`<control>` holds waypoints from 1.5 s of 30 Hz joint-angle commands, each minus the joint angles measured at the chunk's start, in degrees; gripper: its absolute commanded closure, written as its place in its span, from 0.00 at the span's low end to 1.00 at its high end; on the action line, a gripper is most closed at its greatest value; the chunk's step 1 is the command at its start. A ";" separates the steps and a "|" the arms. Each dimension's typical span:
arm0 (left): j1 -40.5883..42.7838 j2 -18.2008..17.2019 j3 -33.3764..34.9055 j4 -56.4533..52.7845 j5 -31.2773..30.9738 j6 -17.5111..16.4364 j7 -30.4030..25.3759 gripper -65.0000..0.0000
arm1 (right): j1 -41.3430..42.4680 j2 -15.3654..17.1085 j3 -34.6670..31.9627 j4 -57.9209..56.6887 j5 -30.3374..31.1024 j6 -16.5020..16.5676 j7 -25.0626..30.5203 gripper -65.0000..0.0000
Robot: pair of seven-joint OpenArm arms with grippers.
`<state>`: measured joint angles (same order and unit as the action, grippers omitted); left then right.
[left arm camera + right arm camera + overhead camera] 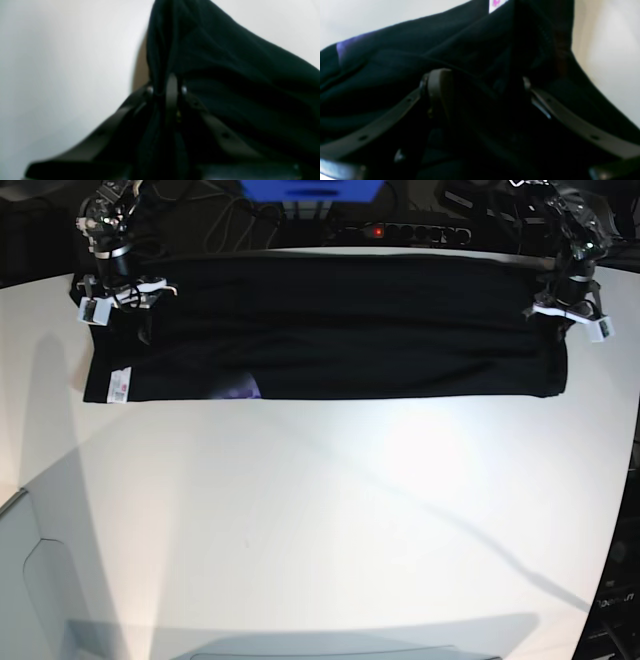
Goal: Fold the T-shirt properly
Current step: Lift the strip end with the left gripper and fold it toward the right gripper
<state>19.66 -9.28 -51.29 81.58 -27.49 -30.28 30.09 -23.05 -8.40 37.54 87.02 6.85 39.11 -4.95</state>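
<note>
Base view: bare white tabletop point(320, 520) fills the near side. Beyond it the T-shirt point(330, 330) stretches as a long black band along the far edge, a white label point(120, 385) and a purple patch point(243, 387) at its near hem. The left pincer point(166, 87) is clamped on cloth; the right pincer point(475, 85) stands wide with fabric between its fingers. A power strip point(395, 231) sits behind.
</note>
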 commanded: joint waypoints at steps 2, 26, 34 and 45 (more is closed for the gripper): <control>0.08 -1.05 -1.77 3.03 -0.60 0.26 -1.65 1.00 | 0.15 0.18 -0.04 -2.32 -1.97 0.89 -4.06 0.47; 7.37 14.95 8.34 30.11 -0.08 0.26 -1.91 1.00 | 0.85 0.98 -0.04 -5.22 -1.97 0.89 -4.06 0.47; 10.63 15.12 24.78 30.55 8.28 0.26 -2.09 1.00 | 0.76 0.98 0.13 -5.22 -1.97 0.89 -4.06 0.47; 10.27 14.95 41.66 30.02 18.03 0.79 -2.17 1.00 | 0.76 1.06 0.22 -5.22 -1.97 0.89 -4.06 0.47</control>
<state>29.95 5.58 -9.47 110.76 -8.73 -29.34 29.56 -21.15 -7.16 37.54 82.56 8.62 40.71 -2.44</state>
